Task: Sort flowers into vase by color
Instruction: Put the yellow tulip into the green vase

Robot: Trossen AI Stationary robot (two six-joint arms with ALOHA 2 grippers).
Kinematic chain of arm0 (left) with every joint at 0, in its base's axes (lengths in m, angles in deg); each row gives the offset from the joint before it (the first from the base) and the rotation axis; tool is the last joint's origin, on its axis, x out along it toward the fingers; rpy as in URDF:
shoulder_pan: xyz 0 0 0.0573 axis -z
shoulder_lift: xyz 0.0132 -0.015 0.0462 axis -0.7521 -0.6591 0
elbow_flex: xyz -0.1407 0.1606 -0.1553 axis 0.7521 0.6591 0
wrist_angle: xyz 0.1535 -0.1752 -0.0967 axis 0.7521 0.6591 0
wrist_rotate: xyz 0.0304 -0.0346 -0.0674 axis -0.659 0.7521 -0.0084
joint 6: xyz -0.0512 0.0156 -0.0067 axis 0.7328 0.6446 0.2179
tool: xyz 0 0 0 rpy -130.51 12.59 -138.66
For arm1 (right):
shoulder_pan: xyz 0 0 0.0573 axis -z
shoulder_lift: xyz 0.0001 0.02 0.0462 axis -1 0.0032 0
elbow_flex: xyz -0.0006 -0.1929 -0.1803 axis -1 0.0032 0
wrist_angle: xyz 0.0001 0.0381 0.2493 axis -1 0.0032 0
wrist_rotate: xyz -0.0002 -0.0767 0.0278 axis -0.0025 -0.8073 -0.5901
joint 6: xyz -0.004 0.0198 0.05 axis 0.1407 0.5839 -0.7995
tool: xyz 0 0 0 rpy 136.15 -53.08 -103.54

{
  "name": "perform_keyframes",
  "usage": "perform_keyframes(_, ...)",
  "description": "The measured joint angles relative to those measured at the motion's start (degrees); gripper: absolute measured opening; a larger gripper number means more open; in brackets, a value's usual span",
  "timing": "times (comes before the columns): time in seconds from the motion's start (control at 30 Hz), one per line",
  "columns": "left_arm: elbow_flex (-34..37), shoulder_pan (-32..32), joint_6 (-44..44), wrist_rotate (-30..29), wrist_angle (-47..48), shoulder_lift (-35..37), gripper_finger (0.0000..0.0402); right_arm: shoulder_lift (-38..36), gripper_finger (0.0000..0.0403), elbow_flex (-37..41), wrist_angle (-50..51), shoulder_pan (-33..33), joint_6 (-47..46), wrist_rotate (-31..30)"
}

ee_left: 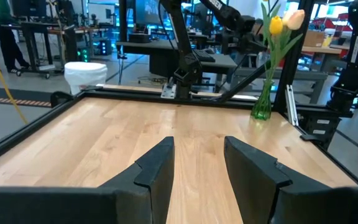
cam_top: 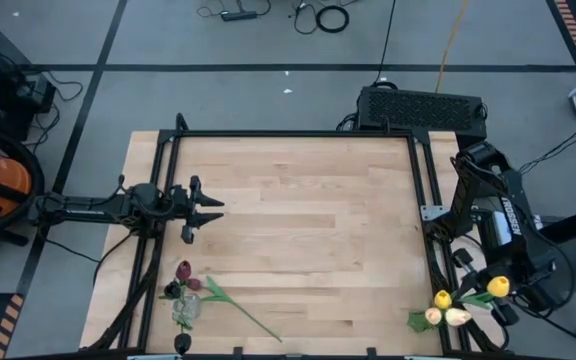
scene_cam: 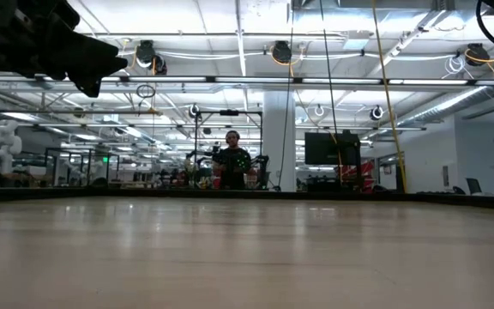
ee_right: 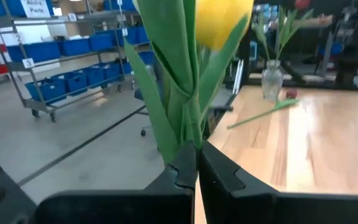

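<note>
**Right tool holds yellow tulip off the desk's corner**

Green leaves and stem fill the right wrist view, pinched between the right tool's (ee_right: 196, 163) two dark fingers, which are clamped together on the yellow tulip (ee_right: 219, 22); its head stands just above the grip. In the high view that tool (cam_top: 495, 297) sits at about 4 o'clock, past the desk's (cam_top: 298, 215) right edge, with the yellow head (cam_top: 498, 287) showing beside it.

Green vase (ee_left: 261, 107) at the desk's 5 o'clock corner: yellow and pale peach tulips (cam_top: 446, 313) stand in it.

Clear vase (cam_top: 184, 312) at 7 o'clock: dark red tulips (cam_top: 184, 270) in it. One dark red tulip (cam_top: 236, 306) lies flat on the wood just beside this vase, stem running toward 6 o'clock.

Left tool (cam_top: 211, 210) hovers at 9 o'clock over the desk's left side, fingers (ee_left: 157, 171) parted, holding nothing, bare wood between them.

Low view: a person (scene_cam: 231, 161) stands far off in the room behind the desk.
</note>
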Motion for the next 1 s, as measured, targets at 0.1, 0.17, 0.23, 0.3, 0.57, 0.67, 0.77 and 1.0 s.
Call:
perform_keyframes(0.1, 0.0, 0.0, 0.0, 0.0, 0.0, 0.0, 0.0149, 0.0, 0.0, 1.3, -2.1, 0.2, 0.0, 1.8)
perform_keyframes(0.17, 0.0, 0.0, 0.0, 0.0, 0.0, 0.0, 0.0149, 0.0, 0.0, 2.0, -4.0, 0.5, 0.0, 1.8)
perform_keyframes(0.23, 0.0, 0.0, 0.0, 0.0, 0.0, 0.0, 0.0149, 0.0, 0.0, 2.3, -5.3, 1.1, 0.1, 1.8)
perform_keyframes(0.3, 0.0, 0.0, 0.0, 0.0, 0.0, 0.0, 0.0149, 0.0, 0.0, 2.3, -6.5, 1.7, 1.0, 1.8)
perform_keyframes(0.57, 0.0, 0.0, 0.0, 0.0, 0.0, 0.0, 0.0149, 0.0, 0.0029, 2.3, -9.8, 3.8, 3.5, 9.6)
perform_keyframes(0.67, 0.0, 0.0, 0.0, 0.0, 0.0, 0.0, 0.0149, 0.0, 0.0054, 2.3, -11.3, 4.3, 3.6, 12.6)
perform_keyframes(0.77, 0.0, 0.0, 0.0, 0.0, 0.0, 0.0, 0.0149, 0.0, 0.0081, 2.3, -13.8, 4.3, 6.1, 12.9)
perform_keyframes(1.0, 0.0, 0.0, 0.0, 0.0, 0.0, 0.0, 0.0149, -0.9, 0.0132, 2.0, -17.8, 5.1, 12.6, 21.8)
